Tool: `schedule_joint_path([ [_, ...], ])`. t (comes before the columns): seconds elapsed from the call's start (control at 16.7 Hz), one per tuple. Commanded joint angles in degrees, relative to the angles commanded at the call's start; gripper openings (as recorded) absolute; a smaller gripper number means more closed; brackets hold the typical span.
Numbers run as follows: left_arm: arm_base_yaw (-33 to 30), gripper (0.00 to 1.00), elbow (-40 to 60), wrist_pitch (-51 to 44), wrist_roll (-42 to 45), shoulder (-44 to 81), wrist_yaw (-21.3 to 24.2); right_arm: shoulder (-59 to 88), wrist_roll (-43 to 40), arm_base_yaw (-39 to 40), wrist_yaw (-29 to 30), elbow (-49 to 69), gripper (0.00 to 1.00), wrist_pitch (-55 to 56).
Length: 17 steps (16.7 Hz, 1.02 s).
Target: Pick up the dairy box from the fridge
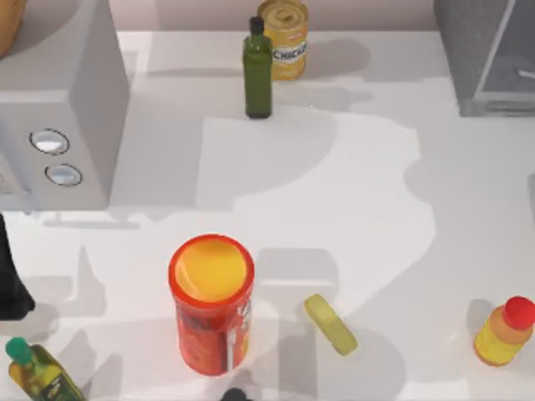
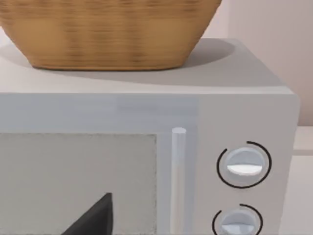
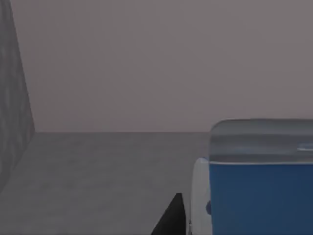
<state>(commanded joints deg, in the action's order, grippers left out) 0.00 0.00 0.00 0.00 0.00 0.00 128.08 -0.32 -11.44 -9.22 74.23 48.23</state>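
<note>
Inside the fridge [image 3: 98, 171], open floor lies beside the dairy box [image 3: 259, 196]; grip states unclear.

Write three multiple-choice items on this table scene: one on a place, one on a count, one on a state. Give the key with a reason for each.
1. Where does the dairy box stand?
A. Beside the green bottle
B. On a grey floor with grey walls, close to the right pincer
C. On the basket

2. How many round dials does the grey box have?
A. One
B. Two
C. Four

3. How does the red canister stand?
A. Upright, lid off
B. On its side
C. Upright, lid on

Key:
1 B: the right wrist view shows the carton on that floor, near a dark pincer finger.
2 B: two dials sit one above the other.
3 C: its mouth is closed, and the yellow lid sits on it.
</note>
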Motion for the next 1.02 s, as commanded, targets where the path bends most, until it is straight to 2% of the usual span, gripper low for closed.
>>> schedule_joint_path([
  [0.3, 0.0, 1.00, 0.0, 0.0, 0.0, 0.0, 0.0, -3.2, 0.1, -1.1, -0.3, -4.1, 0.00, 2.8],
  [0.72, 0.0, 1.00, 0.0, 0.0, 0.0, 0.0, 0.0, -12.9, -0.1, -1.8, -2.8, -24.7, 0.00, 9.9],
  [1.02, 0.0, 1.00, 0.0, 0.0, 0.0, 0.0, 0.0, -15.0, -0.1, -2.7, -3.0, -27.2, 0.00, 11.9],
])
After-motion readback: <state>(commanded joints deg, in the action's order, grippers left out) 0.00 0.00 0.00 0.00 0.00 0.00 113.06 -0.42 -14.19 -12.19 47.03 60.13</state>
